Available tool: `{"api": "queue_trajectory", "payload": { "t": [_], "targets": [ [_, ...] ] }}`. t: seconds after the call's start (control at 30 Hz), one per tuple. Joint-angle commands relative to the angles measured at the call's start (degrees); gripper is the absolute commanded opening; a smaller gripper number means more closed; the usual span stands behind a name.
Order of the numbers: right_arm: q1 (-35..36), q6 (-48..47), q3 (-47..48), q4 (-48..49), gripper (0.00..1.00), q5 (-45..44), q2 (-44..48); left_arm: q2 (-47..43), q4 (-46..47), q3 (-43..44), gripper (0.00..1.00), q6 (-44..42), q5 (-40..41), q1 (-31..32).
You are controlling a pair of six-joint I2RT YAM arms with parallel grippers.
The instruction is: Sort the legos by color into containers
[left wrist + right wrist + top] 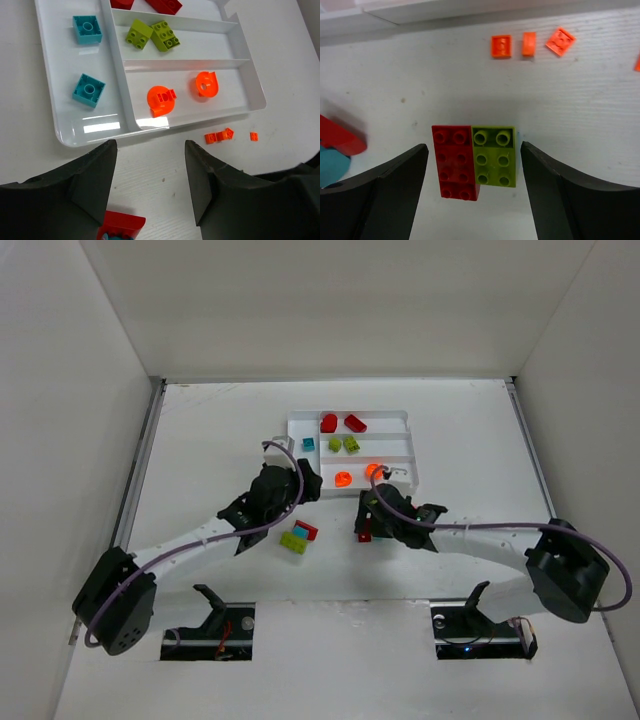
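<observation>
The white tray [400, 430] holds two red bricks [328, 423], two lime bricks [165, 36], two teal bricks [89, 90] in its short-side section and two round orange pieces [160, 100]. My left gripper [150, 185] is open and empty over bare table just in front of the tray; it also shows in the top view [283, 490]. My right gripper [473, 150] is open, its fingers on either side of a red brick [455, 162] and a lime brick [495, 156] lying side by side on the table.
Tiny orange tiles [529, 43] lie on the table just in front of the tray's near wall [200, 120]. A red curved brick [340, 136], a teal piece [330, 165] and a lime brick [293, 542] lie left of the right gripper.
</observation>
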State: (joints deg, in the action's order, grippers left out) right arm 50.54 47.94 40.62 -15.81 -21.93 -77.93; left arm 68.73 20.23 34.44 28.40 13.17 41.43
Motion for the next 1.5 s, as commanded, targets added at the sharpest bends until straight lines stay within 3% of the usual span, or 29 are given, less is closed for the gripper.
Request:
{"api": "queue_trajectory", "payload": {
  "t": [0.0, 0.3, 0.37, 0.47, 0.53, 0.63, 0.83, 1.17, 1.47],
  "targets": [
    [-0.1, 2.5, 2.9, 7.5, 0.83, 2.7, -0.1, -4.4, -3.4, 2.3, 0.55, -0.1, -1.7, 1.5],
    [-4.0, 0.8, -5.0, 6.0, 0.84, -4.4, 17.7, -8.1, -13.5, 2.6, 0.66, 0.7, -1.4, 9.8],
    [-6.0, 0.7, -7.7, 4.4, 0.77, -5.8, 22.1, -6.2, -14.5, 3.4, 0.66, 0.7, -0.7, 12.5],
    [-8.7, 1.2, -11.3, 4.5, 0.55, -5.6, 26.9, -2.2, -14.4, 4.1, 0.68, 0.5, 1.1, 15.8],
    [-9.6, 1.5, -13.0, 4.7, 0.49, -4.7, 28.5, 1.0, -14.0, 5.1, 0.70, -0.1, 1.4, 17.5],
    [-10.1, 1.4, -14.3, 5.6, 0.50, -3.1, 28.9, 6.5, -12.3, 6.9, 0.74, -1.2, 1.0, 19.2],
    [-9.6, 0.3, -15.3, 8.6, 0.72, -1.7, 27.4, 14.4, -9.2, 9.6, 0.78, -2.7, -0.9, 20.8],
    [-9.5, 0.1, -18.0, 13.5, 0.72, 1.5, 25.7, 18.6, -7.0, 11.4, 0.70, -5.4, -2.3, 22.9],
    [-9.5, -2.2, -17.0, 14.7, 0.78, 2.2, 23.1, 22.7, -5.4, 12.2, 0.71, -6.4, -1.8, 22.0]
  ]
}}
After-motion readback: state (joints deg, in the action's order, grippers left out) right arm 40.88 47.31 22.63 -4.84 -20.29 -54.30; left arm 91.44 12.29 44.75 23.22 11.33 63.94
